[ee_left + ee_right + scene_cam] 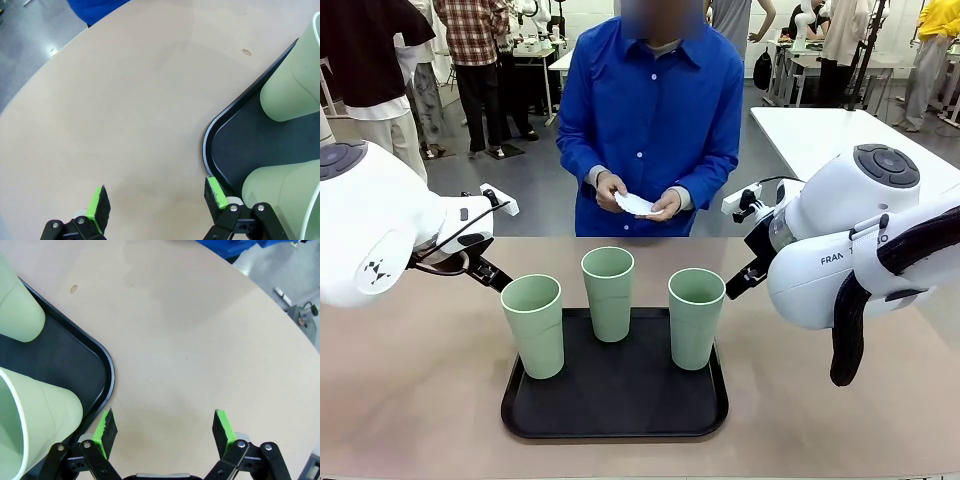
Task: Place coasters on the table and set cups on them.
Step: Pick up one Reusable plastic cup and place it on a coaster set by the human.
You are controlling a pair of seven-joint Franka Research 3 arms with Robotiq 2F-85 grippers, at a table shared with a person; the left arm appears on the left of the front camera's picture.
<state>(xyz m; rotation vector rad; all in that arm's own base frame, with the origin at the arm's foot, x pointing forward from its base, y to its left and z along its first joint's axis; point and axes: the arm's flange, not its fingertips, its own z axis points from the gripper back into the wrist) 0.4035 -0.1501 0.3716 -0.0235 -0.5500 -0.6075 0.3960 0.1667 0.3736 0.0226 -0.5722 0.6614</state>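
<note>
Three pale green cups (534, 325) (608, 293) (696, 317) stand upright on a black tray (620, 412) on the tan table (410, 400). Across the table a person in a blue shirt holds white lacy coasters (636, 204) in both hands. My left gripper (156, 199) hangs open over bare table, its right pad just above the tray's corner (210, 145), with two cups (290, 85) (280, 195) beside it. My right gripper (165, 427) is open over bare table just off the tray's other corner (102, 365), near two cups (17, 305) (37, 415). Neither gripper holds anything.
Both white arm bodies (380, 235) (840, 250) flank the tray in the front view. A white rectangular table (820, 130) stands behind on the right. Bare tabletop lies between the tray and the person, and to both sides of the tray.
</note>
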